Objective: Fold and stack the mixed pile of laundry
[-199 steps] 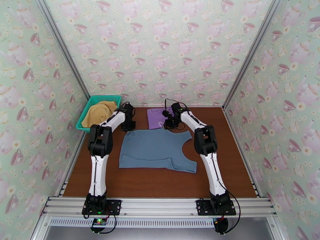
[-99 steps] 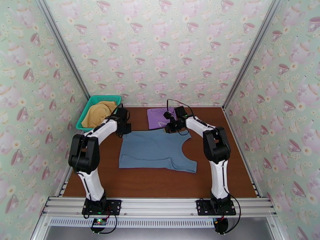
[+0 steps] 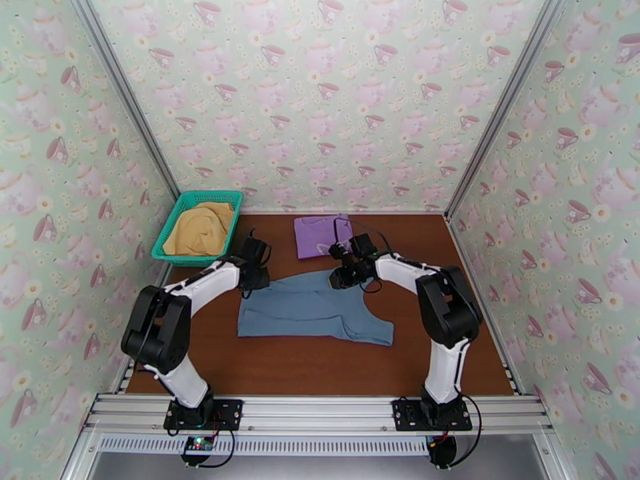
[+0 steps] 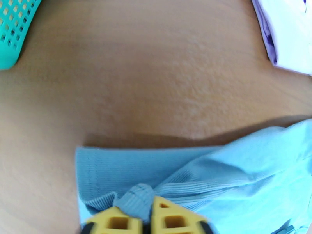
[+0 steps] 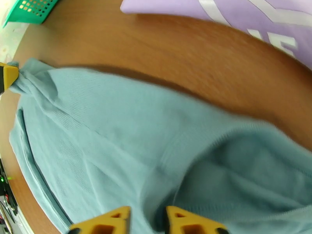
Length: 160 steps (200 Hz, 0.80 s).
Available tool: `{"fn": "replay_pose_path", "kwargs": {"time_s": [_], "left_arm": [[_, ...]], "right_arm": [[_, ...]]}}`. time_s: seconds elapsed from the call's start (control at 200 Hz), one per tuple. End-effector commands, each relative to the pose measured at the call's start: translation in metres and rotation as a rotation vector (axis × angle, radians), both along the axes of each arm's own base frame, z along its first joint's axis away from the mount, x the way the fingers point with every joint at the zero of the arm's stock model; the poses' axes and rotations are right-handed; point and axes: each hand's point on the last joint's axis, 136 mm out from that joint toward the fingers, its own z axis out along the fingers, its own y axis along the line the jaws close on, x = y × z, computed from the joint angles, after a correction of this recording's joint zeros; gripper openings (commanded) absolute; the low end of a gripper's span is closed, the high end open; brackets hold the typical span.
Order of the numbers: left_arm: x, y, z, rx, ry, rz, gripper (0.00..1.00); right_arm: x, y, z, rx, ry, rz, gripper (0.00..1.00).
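**Item:** grey-blue ribbed cloth garment (image 3: 316,318), sleeveless, lying mid brown wooden surface (image 3: 320,366), curved cut-out toward 3 o'clock. Its 12 o'clock hem is lifted off the surface and stretched between the two pincers.

**Left pincer** (image 4: 147,217): jaws narrow, a tuft of the hem's 9 o'clock corner nipped between the yellow fingertips.

**Right pincer** (image 5: 148,222): jaws narrow, a fold of the same cloth standing between them. Judged held, since the hem beside it hangs clear of the surface.

**Step in hand (judgement):** folding the far half over toward 6 o'clock.
- Keep both pincers level and the hem taut, so no sag drags underneath.
- Move both together, straight toward 6 o'clock.
- Lay the carried hem on the near hem with edges matched.
- Let go only once the cloth rests.

**Against one second ago:**
- Both pincers sat farther toward 12 o'clock, at the far edge of a flat garment. They are now drawn toward 6 o'clock with elbows swung outward, and the garment reads shorter front to back.
- The folded lilac-purple cloth shirt (image 3: 316,234) at 12 o'clock now stands free of the right arm.
- The teal plastic mesh basket (image 3: 212,194) at 10 o'clock, with the mustard-yellow cloth garment (image 3: 200,230) inside, is unchanged.
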Motion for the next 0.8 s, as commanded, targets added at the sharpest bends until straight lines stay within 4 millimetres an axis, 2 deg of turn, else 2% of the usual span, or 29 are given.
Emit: {"fn": "replay_pose_path", "kwargs": {"time_s": [0.0,0.03,0.07,0.145,0.22,0.28,0.3,0.336,0.371,0.411,0.491,0.566,0.631,0.796], "left_arm": [[-0.011,0.013,0.017,0.077,-0.057,0.074,0.59],[-0.014,0.017,0.022,0.100,-0.065,0.082,0.68],[-0.018,0.020,0.028,0.128,-0.072,0.088,0.74],[-0.021,0.028,0.042,0.173,-0.081,0.100,0.75],[-0.018,0.032,0.057,0.198,-0.098,0.110,0.73],[-0.011,0.029,0.063,0.197,-0.106,0.102,0.63],[-0.008,0.026,0.063,0.195,-0.105,0.095,0.58],[-0.003,0.022,0.062,0.187,-0.098,0.085,0.40],[0.004,0.017,0.058,0.177,-0.091,0.074,0.25],[0.011,0.012,0.052,0.167,-0.076,0.063,0.12],[0.021,0.002,0.033,0.156,-0.033,0.049,0.00],[0.021,-0.001,0.014,0.158,0.012,0.046,0.00],[0.015,0.002,0.001,0.174,0.054,0.055,0.00],[-0.019,0.017,-0.019,0.203,0.130,0.102,0.00]], "right_arm": [[-0.006,-0.011,0.012,-0.025,-0.020,-0.042,0.40],[-0.008,-0.014,0.015,-0.031,-0.021,-0.047,0.41],[-0.010,-0.017,0.019,-0.041,-0.022,-0.055,0.41],[-0.009,-0.018,0.033,-0.040,-0.029,-0.071,0.38],[-0.002,-0.010,0.050,0.001,-0.036,-0.082,0.31],[0.007,0.001,0.061,0.055,-0.028,-0.086,0.25],[0.010,0.006,0.062,0.071,-0.017,-0.090,0.23],[0.017,0.013,0.062,0.096,0.000,-0.095,0.16],[0.022,0.020,0.059,0.110,0.024,-0.098,0.12],[0.026,0.028,0.053,0.117,0.047,-0.099,0.11],[0.029,0.042,0.037,0.109,0.085,-0.100,0.08],[0.023,0.048,0.019,0.096,0.132,-0.106,0.07],[0.015,0.046,0.003,0.074,0.172,-0.120,0.04],[-0.011,0.020,-0.034,-0.023,0.242,-0.182,0.03]]}}
